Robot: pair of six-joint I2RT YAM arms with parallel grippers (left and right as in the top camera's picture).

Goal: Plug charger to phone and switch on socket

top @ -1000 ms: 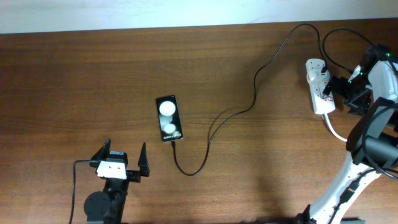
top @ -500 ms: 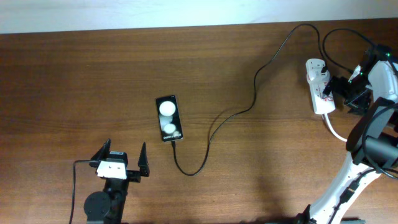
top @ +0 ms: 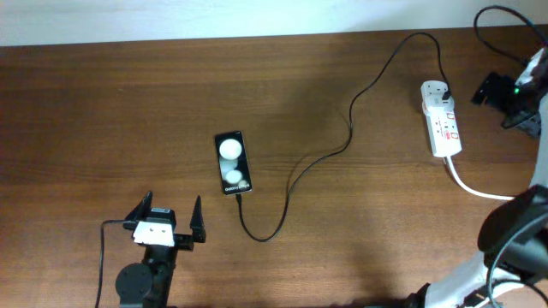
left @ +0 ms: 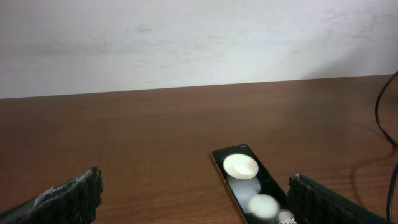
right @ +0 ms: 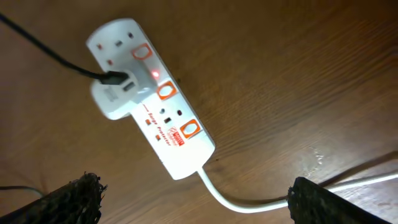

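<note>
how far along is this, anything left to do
Looks done: the charger meets the phone at its lower end, and a red light glows on the socket. Nothing is in hand; left pincer and right pincer hang open, empty. Nothing visibly left.

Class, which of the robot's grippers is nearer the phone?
Left. The left gripper is close by the phone, just off its cable end. The right gripper is far away, beside the power strip.
</note>
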